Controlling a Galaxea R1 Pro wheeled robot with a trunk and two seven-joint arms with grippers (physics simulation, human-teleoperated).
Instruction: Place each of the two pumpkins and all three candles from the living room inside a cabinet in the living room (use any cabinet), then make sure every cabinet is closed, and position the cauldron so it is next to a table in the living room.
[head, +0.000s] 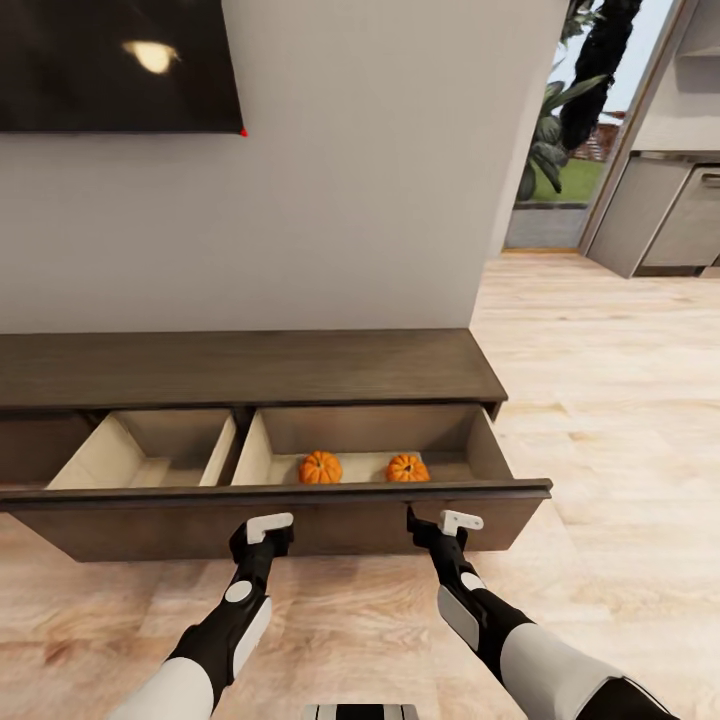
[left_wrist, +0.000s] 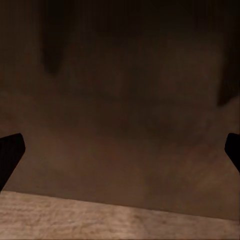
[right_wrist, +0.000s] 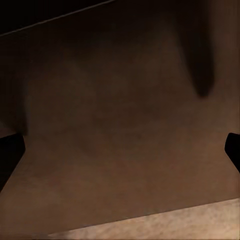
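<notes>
Pumpkins: both pumpkins (head: 320, 467) (head: 407, 467) lie in the right compartment of the open drawer (head: 300, 525) of the cabinet (head: 240, 365)
Left gripper (head: 266, 528): released, fingers spread, at the drawer front
Right gripper (head: 445, 523): released, likewise at the front
Done: pumpkins stowed
Left: three candles, shutting the drawer, cauldron beside the table
Likely step: pushing the drawer shut

A pale wall (head: 350, 200) is seen far, a dark screen (head: 115, 65) mounted left, light wooden floor (head: 620, 400) right.
</notes>
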